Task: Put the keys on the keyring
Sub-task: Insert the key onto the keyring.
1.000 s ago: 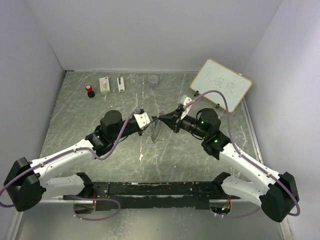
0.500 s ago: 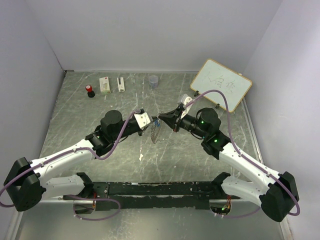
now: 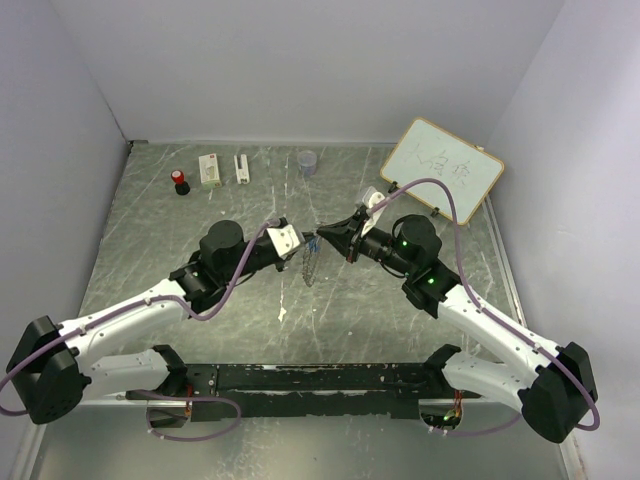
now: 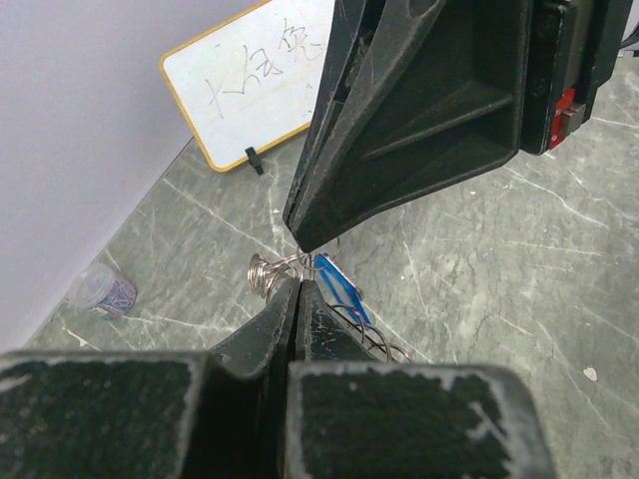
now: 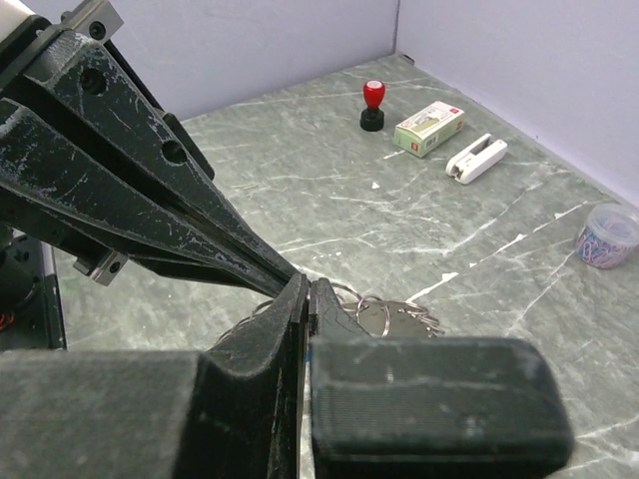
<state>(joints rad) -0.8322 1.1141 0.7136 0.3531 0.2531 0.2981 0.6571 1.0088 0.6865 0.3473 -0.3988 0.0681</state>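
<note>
My two grippers meet tip to tip above the table's middle. My left gripper is shut on the thin wire of the keyring, which hangs below the tips with several small dark keys. In the left wrist view my left gripper pinches the wire beside a small coil of the keyring. The blue key hangs right at the tip of my right gripper. My right gripper is shut on a thin wire ring. In the right wrist view my right gripper touches the left fingers, and rings and keys hang behind.
A whiteboard leans at the back right. A small cup of paper clips stands at the back middle. A red stamp, a small box and a white stapler remover lie at the back left.
The blue key has come into view between the two tips. The hanging keyring has turned and looks narrower. Both arms have hardly moved.
</note>
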